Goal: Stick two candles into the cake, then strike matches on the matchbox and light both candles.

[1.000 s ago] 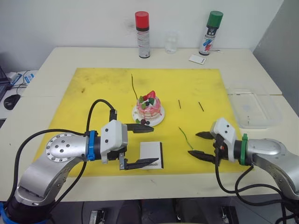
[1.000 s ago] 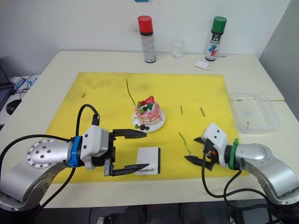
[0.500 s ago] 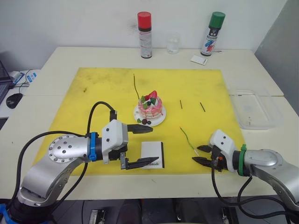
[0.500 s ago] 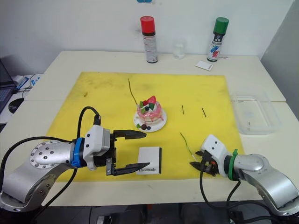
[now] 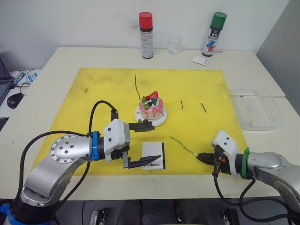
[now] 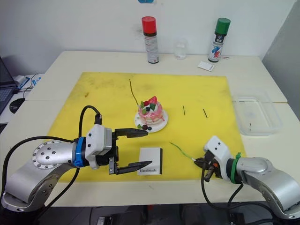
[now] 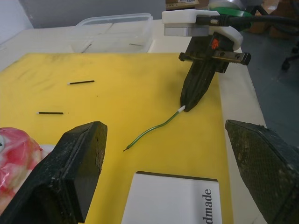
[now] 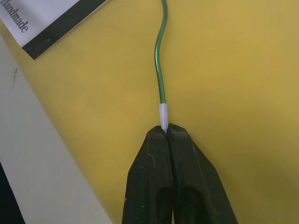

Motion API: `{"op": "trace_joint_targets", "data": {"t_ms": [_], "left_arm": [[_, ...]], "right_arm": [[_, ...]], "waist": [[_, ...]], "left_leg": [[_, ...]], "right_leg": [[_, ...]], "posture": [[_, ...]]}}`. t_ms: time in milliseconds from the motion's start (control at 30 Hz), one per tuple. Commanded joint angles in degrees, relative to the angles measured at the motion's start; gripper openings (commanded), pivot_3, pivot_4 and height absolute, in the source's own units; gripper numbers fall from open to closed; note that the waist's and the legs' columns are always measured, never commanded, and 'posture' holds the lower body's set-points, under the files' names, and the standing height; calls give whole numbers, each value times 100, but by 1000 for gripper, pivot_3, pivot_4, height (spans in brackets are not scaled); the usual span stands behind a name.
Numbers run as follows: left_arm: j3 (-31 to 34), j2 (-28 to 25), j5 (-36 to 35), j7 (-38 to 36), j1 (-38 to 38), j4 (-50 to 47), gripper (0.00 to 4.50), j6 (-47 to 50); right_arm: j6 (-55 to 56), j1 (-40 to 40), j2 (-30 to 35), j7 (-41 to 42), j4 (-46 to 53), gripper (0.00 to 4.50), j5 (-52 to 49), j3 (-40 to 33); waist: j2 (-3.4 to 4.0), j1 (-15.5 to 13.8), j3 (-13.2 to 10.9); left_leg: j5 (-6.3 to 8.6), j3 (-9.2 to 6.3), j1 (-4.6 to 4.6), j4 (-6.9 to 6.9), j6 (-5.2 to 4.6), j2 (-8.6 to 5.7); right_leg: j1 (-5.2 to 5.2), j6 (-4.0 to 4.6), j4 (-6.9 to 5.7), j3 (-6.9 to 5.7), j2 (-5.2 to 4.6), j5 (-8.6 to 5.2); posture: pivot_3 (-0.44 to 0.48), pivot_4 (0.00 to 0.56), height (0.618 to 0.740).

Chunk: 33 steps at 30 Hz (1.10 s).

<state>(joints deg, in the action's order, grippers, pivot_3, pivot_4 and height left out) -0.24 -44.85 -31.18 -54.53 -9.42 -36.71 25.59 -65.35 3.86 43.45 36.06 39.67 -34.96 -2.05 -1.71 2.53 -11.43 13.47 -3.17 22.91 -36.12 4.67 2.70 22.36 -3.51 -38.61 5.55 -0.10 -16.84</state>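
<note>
My right pincer (image 5: 200, 156) is clamped on the whitish end of one candle (image 5: 183, 145), low over the near right part of the yellow mat (image 5: 93, 93); the green stick runs from the tips toward the cake and looks to lie on the mat. My left pincer (image 5: 149, 143) hovers with fingers wide apart, the near finger above the matchbox (image 5: 152, 162), the far one by the plate's front edge. The matchbox lies flat at the mat's near edge, black strip toward the right. The cake (image 5: 151, 106) sits on its plate at mat centre. Two matches (image 5: 182, 104) lie right of the cake, well apart from it. The second candle (image 5: 136, 86) stands stuck in the cake. At the table's (image 5: 47, 65) far edge stand a red-capped can (image 5: 146, 28) and a green-capped can (image 5: 213, 28).
</note>
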Motion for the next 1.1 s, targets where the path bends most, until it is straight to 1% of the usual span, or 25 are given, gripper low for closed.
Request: {"op": "trace_joint_targets", "data": {"t_ms": [33, 100, 133, 200, 300, 400, 533, 567, 633, 733, 833, 967, 1033, 1100], "left_arm": [[-78, 91, 28, 46, -30, -168, 4500, -139], [-109, 150, 32, 95, -26, -182, 4500, -138], [-123, 187, 39, 116, -22, -191, 4500, -139], [-162, 250, 34, 144, -19, -211, 4500, -138], [-279, 346, 29, 138, -40, -221, 4500, -171], [-416, 450, 40, 133, -146, -202, 4500, -193], [-507, 567, 42, 174, -281, -165, 4500, -194], [-508, 582, 39, 185, -286, -167, 4500, -188], [-490, 606, 34, 228, -241, -197, 4500, -170], [-497, 638, 56, 327, -133, -279, 4500, -153], [-513, 670, 71, 453, -36, -373, 4500, -127], [-549, 697, 78, 550, -39, -407, 4500, -94], [-572, 714, 72, 589, -59, -418, 4500, -84], [-593, 733, 62, 620, -72, -436, 4500, -78]], "right_arm": [[-624, 253, -281, -241, -22, 62, -516, -617], [-846, 397, -378, -349, -132, 62, -666, -907], [-902, 449, -319, -333, -168, 62, -713, -1004], [-885, 541, -69, -194, -241, 62, -746, -1139], [-573, 732, 519, 264, -524, 62, -723, -1169], [371, 840, 1329, 1082, -991, 62, -289, -838], [2162, 708, 2203, 2260, -2016, 62, 602, -422], [2592, 633, 2376, 2542, -2251, 62, 792, -361], [3001, 550, 2599, 2931, -2653, 62, 963, -313], [3502, 464, 2693, 3204, -3103, 62, 1230, -245], [3824, 424, 2654, 3342, -3368, 62, 1437, -178], [3725, 568, 2558, 3413, -3296, 62, 1448, -76], [3764, 576, 2562, 3395, -3262, 454, 1579, 13], [3778, 552, 2628, 3474, -3180, 981, 1666, 94]], "waist": [[0, -6, 0], [0, -11, 0], [0, -13, 0], [1, -17, 0], [2, -18, 0], [2, -19, 0], [2, -20, 0], [2, -20, 0], [2, -20, 0], [3, -13, 0], [3, -7, 0], [6, -4, -2], [6, -4, -2], [6, -8, -2]], "left_leg": [[0, 0, 0, -1, 0, 0], [0, 0, 0, -4, 0, 0], [0, 1, 0, -5, 0, -1], [0, 1, 0, -6, 0, -1], [0, 2, 0, -5, -1, -1], [0, 5, -1, -5, -1, -1], [0, 5, -2, -12, -1, 0], [0, 6, -3, -15, -1, -1], [0, 7, -3, -15, -1, -1], [0, 7, -3, -15, -1, 0], [0, 8, -5, -19, -1, 0], [0, 6, -6, -44, -1, -1], [0, 4, -6, -60, -1, 0], [0, 5, -4, -76, -1, -1]], "right_leg": [[0, 0, -1, 0, 0, 0], [0, 0, -3, 1, 1, 1], [0, 0, -5, 1, 1, 1], [0, 0, -6, 1, 1, 1], [0, 0, -4, 1, 1, 1], [0, 0, -3, 3, 0, 1], [-3, -2, -5, 1, 1, 1], [-3, -2, -5, 2, 1, 1], [-3, -2, -5, 2, 0, 1], [-3, 0, -7, 3, 0, 2], [-3, 1, -14, 5, 0, 3], [-4, -1, -34, 6, 2, 2], [-10, -7, -38, 6, 2, 5], [-14, -16, -38, 8, 2, 10]], "posture": [[0, 150, 740], [0, 150, 740], [0, 150, 740], [0, 150, 740], [0, 150, 740], [0, 150, 740], [0, 150, 740], [0, 150, 740], [0, 150, 740], [0, 150, 740], [0, 150, 740], [0, 150, 740], [0, 150, 740], [0, 150, 740]]}}
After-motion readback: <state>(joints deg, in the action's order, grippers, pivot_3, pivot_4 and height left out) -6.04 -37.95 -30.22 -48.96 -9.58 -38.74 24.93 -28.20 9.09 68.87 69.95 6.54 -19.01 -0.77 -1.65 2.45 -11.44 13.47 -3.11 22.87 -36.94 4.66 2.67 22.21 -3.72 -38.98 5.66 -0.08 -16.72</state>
